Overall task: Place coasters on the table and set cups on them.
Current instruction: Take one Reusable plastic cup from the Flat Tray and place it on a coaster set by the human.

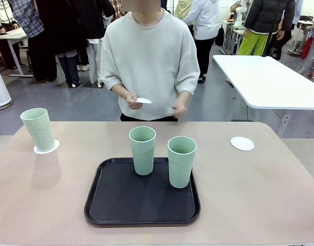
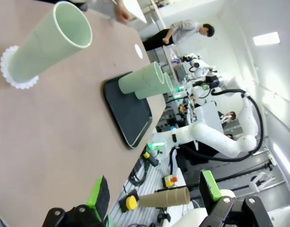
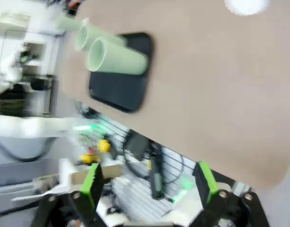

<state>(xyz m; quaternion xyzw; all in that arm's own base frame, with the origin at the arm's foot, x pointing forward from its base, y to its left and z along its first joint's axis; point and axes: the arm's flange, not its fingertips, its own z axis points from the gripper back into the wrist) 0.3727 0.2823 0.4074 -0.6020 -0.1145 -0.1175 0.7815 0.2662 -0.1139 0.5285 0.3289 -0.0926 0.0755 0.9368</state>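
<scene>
1. Front view:
   - One cup (image 1: pixel 38 128) stands upright on a coaster (image 1: pixel 46 148) at the far left of the table (image 1: pixel 259 200). We count that pair as done.
   - The tray cups (image 1: pixel 142 149) stand upright on the black tray (image 1: pixel 110 205) mid-table, side by side and not touching. We read the tray as staging, with neither cup placed yet.
   - A bare coaster (image 1: pixel 242 143) lies flat at far right, likely laid out ahead of its cup.
   - The person's hand (image 1: pixel 132 100) holds a third coaster (image 1: pixel 143 100) level above the far edge, not on the table. We guess it goes down next.

2. Left wrist view:
   - The left gripper (image 2: pixel 154 189) has its jaws wide with nothing between the pads, and it sits off the table's near edge.
   - It looks across at the cup on its coaster (image 2: pixel 14 71), with the tray cups beyond.
   - We judge it is parked clear so the person has room.

3. Right wrist view:
   - The picture is blurred.
   - The right gripper (image 3: pixel 149 184) is also wide and empty, off the table edge.
   - The tray cups (image 3: pixel 116 56) and the bare coaster (image 3: pixel 246 5) are in sight.
   - That coaster is on this arm's side, so we'd expect a tray cup to go there.
</scene>
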